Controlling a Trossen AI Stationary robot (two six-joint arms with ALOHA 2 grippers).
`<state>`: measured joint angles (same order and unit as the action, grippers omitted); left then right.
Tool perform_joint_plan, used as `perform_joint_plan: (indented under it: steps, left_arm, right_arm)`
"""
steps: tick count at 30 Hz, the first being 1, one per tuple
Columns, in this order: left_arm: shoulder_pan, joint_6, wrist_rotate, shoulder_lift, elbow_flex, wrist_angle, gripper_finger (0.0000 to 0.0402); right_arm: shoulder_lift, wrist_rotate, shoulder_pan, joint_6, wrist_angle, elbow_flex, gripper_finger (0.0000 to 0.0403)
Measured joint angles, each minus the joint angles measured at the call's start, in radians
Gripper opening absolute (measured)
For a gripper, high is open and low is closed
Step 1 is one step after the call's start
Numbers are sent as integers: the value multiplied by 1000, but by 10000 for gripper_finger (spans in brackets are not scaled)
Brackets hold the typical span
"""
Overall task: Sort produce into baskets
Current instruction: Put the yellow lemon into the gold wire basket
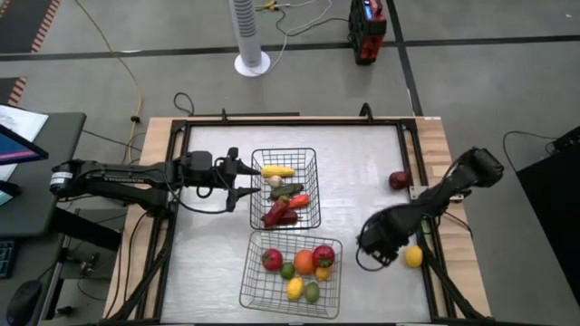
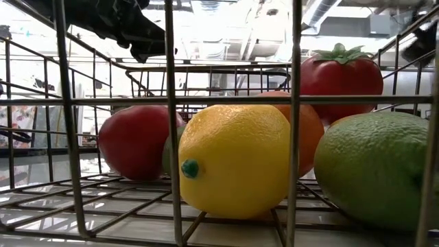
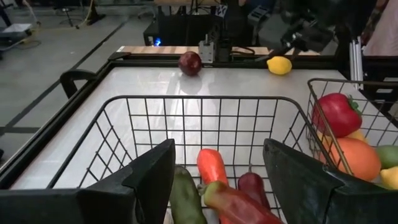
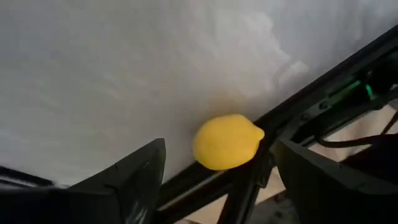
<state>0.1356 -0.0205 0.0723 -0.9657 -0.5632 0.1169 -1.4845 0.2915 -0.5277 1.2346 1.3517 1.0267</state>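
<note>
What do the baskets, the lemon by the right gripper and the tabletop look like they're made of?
The baskets: thin dark metal wire, seemingly welded into a grid, with a dull sheen on the bars. The loose lemon: probably moulded plastic or foam, given its uniform yellow and smooth matte skin. The tabletop: a pale, smooth, semi-gloss sheet that shows soft reflections; laminate or metal, I can't tell which. The right gripper is open beside the lemon.

Lime [image 2: 376,171] cut off at edge
</note>
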Motion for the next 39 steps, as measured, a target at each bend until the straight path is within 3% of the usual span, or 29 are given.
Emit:
perform_joint_plan:
  steps: [8,13,20,31,39]
  left_arm:
    - [0,6,0,0,0,-25,231]
    - [0,7,0,0,0,-24,231]
    - [0,17,-1,0,0,-23,231]
    - [0,15,-1,0,-1,-29,231]
    - [0,15,-1,0,-1,-29,231]
  right_arm:
    - [-108,2,-130,-20,-2,-24,329]
    - [-140,31,-196,-4,-48,-24,355]
    - [-135,51,-214,-9,-80,-61,398]
    - [-135,152,-254,-19,-184,-197,398]
    - [-134,159,-256,-39,-228,-230,390]
